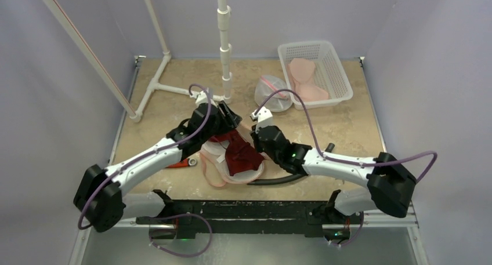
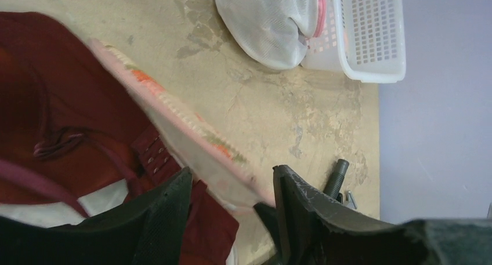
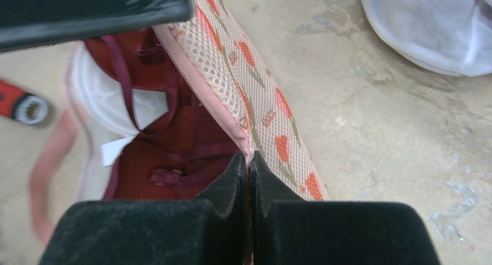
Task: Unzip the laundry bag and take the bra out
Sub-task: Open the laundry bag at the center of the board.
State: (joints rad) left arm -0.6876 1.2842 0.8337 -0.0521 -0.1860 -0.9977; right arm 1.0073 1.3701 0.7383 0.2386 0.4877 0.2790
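The pink mesh laundry bag (image 1: 216, 171) with orange flowers lies unzipped at the table's middle. A dark red bra (image 1: 238, 152) shows inside it. My right gripper (image 3: 249, 159) is shut on the bag's zip edge (image 3: 243, 91) and holds that flap up; in the top view the gripper (image 1: 256, 131) is at the bag's right side. My left gripper (image 2: 232, 191) is open, with the bag's rim (image 2: 191, 131) beyond its fingertips (image 2: 165, 216). In the top view it (image 1: 230, 118) is over the bag's far end. The bra (image 2: 69, 114) fills the left wrist view's left; its straps (image 3: 174, 175) show in the right wrist view.
A white basket (image 1: 342, 82) holding pale pink bras stands at the back right, with a white mesh bag (image 1: 272, 94) beside it. A white pipe frame (image 1: 224, 39) stands at the back. A red-handled tool (image 1: 178, 163) lies left of the bag, a black hose (image 1: 278, 181) near its front.
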